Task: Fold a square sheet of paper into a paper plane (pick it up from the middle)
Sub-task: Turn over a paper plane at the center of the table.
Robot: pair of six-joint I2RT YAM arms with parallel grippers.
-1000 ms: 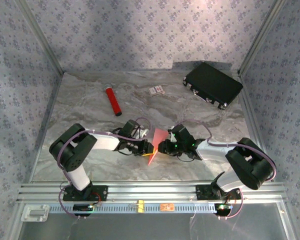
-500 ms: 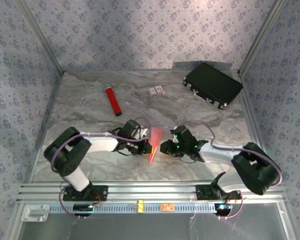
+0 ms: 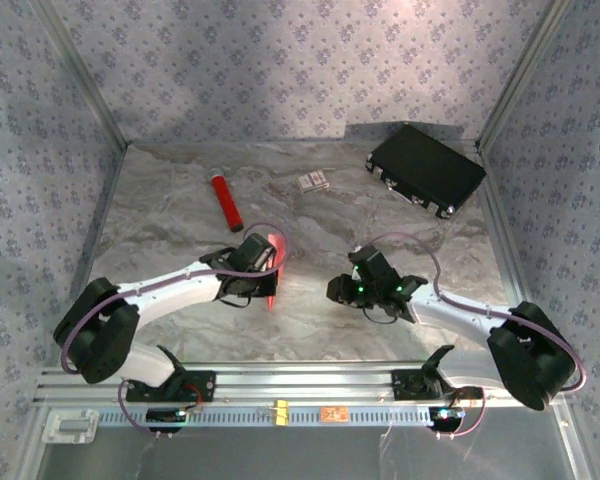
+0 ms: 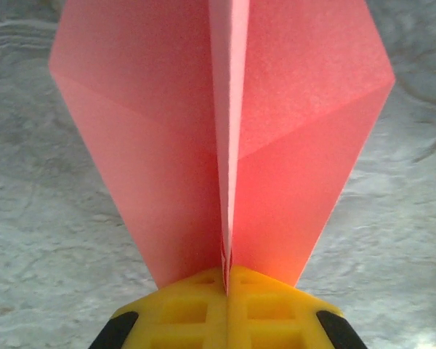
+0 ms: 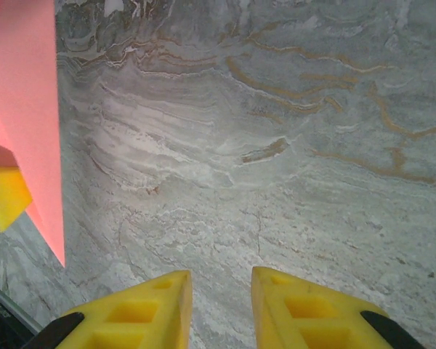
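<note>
Now that the right gripper (image 5: 220, 282) has let go and backed away, you have the plane (image 4: 298, 145) in the left gripper (image 4: 227, 278) alone. A second ago both grippers met on the paper near the middle of the table (image 3: 180, 225). Since then your left arm has swung the paper off to its own side and a little farther back, and the right gripper now sits low over bare marble, well apart from it.

Your left fingers are closed tight on the centre fold, with the two wings fanning out to either side of the pinch. The right fingers stand a narrow gap apart with nothing between them — only table beneath.

The plane is held on edge beside the left gripper. I cannot tell whether its lower tip touches the table.

The paper already reads as a creased dart, so I judge the folding close to done and the two-handed part finished for now. What remains is probably a last press on a wing, or setting the plane down. One pinch on thin paper is a light hold — move the left arm gently, and keep the right gripper near in case you want it back on a wing.
</note>
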